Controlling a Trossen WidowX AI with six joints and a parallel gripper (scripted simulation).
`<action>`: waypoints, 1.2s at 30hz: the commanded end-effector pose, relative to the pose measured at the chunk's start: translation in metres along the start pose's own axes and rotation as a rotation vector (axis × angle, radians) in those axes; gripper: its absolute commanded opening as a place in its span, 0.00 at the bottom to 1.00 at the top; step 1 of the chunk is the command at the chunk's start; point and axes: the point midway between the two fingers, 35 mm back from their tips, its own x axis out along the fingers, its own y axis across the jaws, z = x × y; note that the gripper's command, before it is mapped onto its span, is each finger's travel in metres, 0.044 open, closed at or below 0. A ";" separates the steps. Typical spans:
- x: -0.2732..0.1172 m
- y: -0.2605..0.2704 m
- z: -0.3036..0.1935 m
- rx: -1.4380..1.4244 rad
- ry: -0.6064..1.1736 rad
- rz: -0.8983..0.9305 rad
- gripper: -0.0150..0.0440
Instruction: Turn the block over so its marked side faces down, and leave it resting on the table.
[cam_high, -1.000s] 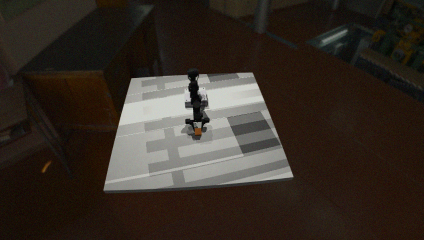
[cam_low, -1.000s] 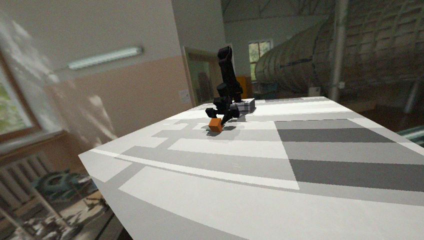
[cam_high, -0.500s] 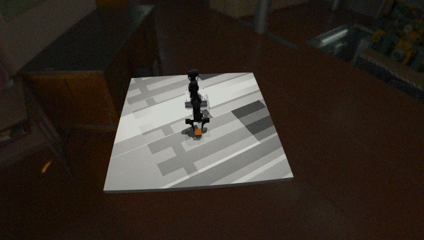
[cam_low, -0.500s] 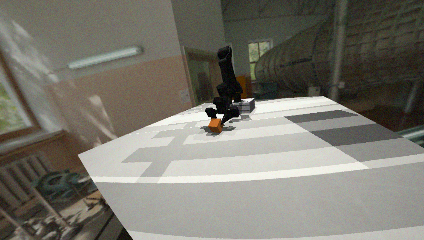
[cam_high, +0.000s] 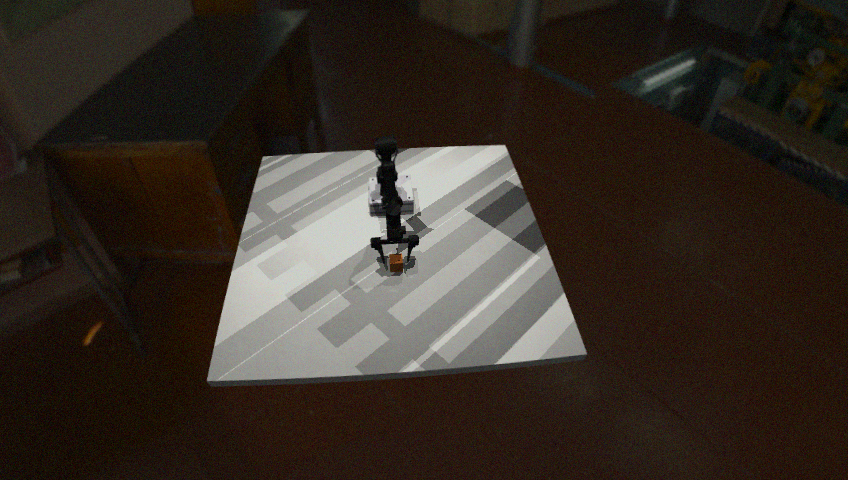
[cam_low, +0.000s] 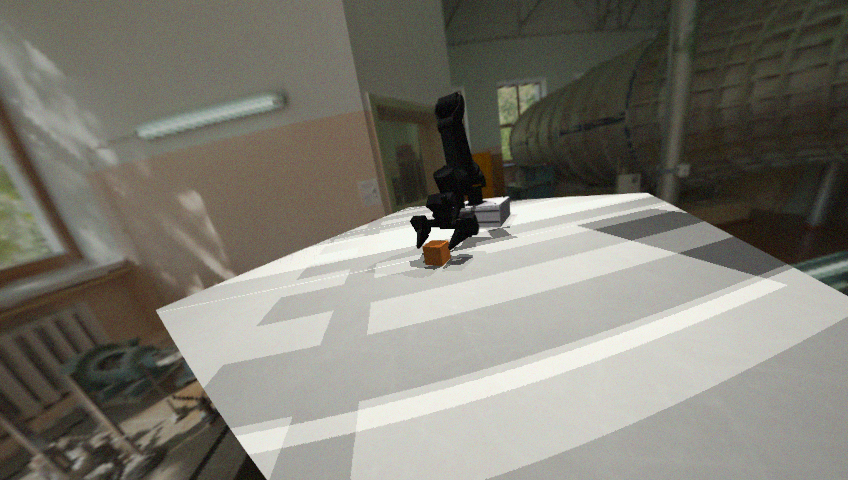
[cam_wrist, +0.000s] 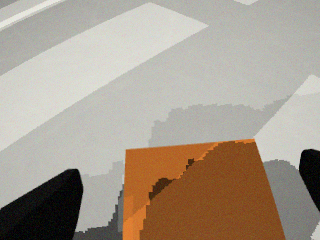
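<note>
The orange block (cam_high: 396, 265) (cam_low: 436, 254) (cam_wrist: 215, 200) sits flat on the patterned white and grey table (cam_high: 309, 350) (cam_low: 476, 368) (cam_wrist: 100, 75). Its upper face in the wrist view is plain orange, partly in shadow. The dark square mark shows on no visible side; the underside is hidden. My gripper (cam_high: 396, 262) (cam_low: 436, 247) (cam_wrist: 193, 171) is open around the block, pointing down, one black finger on each side. The wrist view shows a gap between each finger and the block.
The arm's light grey base (cam_high: 399, 208) (cam_low: 496, 212) stands on the table behind the block. Shadows and light stripes cross the table top. A dark wooden desk (cam_high: 136, 178) stands beyond the table's left edge in the top view.
</note>
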 end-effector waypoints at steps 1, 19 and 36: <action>0.000 0.000 0.000 -0.005 -0.002 -0.002 1.00; 0.000 0.000 0.000 -0.005 -0.002 -0.002 1.00; -0.025 0.001 0.055 0.001 0.390 0.000 1.00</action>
